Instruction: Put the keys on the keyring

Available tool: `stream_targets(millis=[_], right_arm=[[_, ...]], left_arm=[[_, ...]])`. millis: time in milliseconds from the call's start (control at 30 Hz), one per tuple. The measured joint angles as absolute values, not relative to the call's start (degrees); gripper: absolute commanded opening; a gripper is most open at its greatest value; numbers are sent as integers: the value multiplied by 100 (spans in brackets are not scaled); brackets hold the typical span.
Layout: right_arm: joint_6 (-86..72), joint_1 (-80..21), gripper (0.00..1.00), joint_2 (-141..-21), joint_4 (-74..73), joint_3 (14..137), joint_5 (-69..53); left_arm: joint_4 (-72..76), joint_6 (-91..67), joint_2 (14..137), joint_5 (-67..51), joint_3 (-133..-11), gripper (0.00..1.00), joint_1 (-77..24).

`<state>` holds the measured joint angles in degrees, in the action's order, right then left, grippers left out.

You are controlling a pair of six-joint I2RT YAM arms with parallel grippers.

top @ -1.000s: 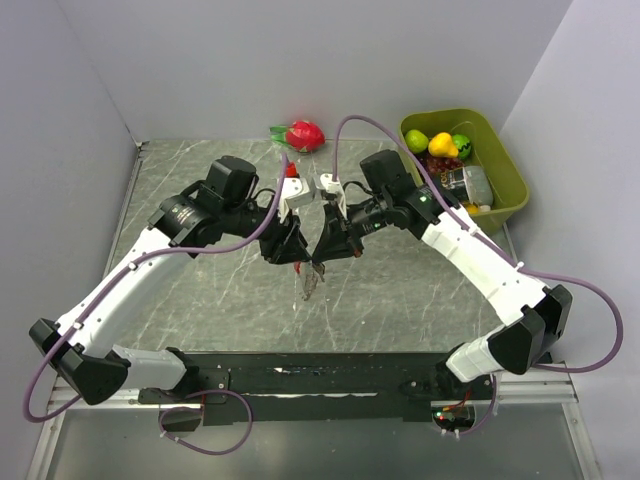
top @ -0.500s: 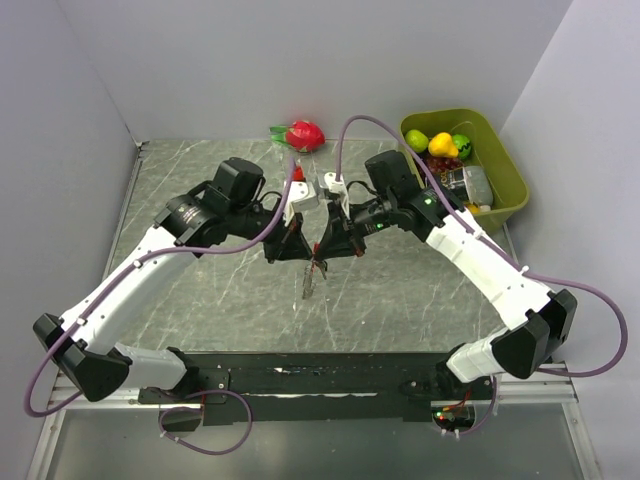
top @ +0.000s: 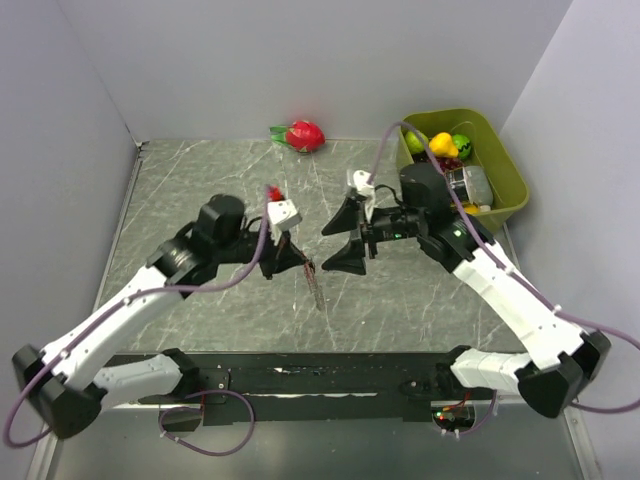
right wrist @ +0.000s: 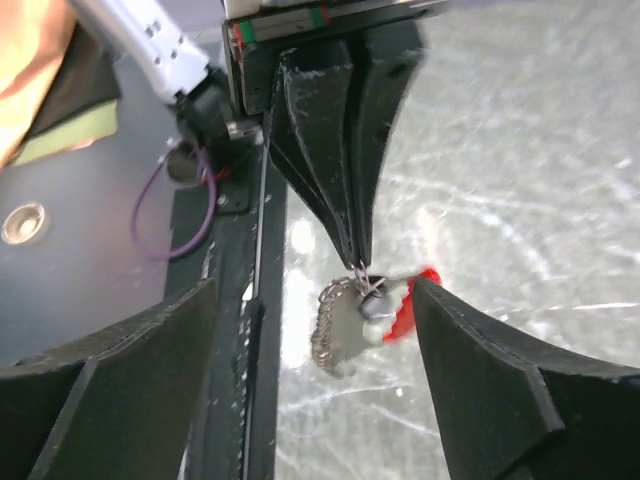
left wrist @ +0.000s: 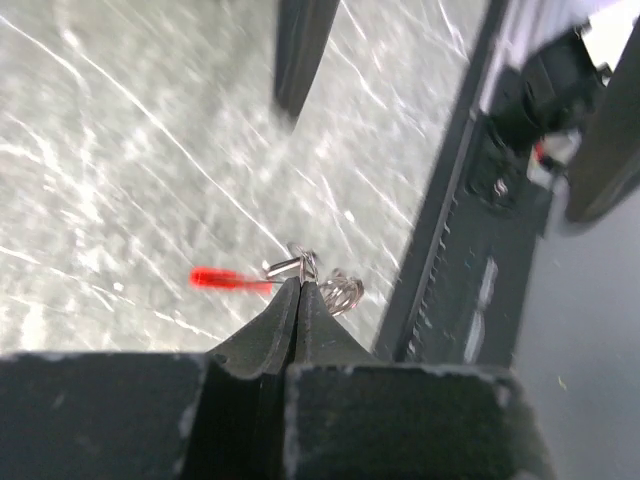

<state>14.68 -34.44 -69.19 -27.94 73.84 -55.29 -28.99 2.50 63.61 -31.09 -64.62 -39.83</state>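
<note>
Now keyring [top: 314, 285] vert., chain [right wrist: 330, 335] down

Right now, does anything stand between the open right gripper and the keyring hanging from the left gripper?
Nothing visible does. The keyring hangs below the shut left gripper, which pinches its metal part from above. The right gripper is open, apart from it and facing it, with only bare air between them.

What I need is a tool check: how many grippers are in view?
2. The left gripper, centre-left, is shut on the keyring; the right gripper, open, faces it from the right.
</note>
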Motion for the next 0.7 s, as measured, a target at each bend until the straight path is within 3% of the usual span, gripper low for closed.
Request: stream_targets(millis=[267,433,633,700], right_arm=[[582,-3159,84,-6508,-1256,6744,-5787],[152,-3162,79,-6650,-703,6602,-6036],[-211,-3203,69,-6700,-152,6602,-6361],[-255,-3240,58,-6700,-47,6602,-6455]], left_arm=[[401,-725,4547,-2759,-4383,1,-3983],[1743,-1068,4318,-3072,-3933,1,-3986],[2460,-1306,4576,-3433,-3918,1,-3986],[2528,-1330,4650,-3496,-3918,1,-3986]])
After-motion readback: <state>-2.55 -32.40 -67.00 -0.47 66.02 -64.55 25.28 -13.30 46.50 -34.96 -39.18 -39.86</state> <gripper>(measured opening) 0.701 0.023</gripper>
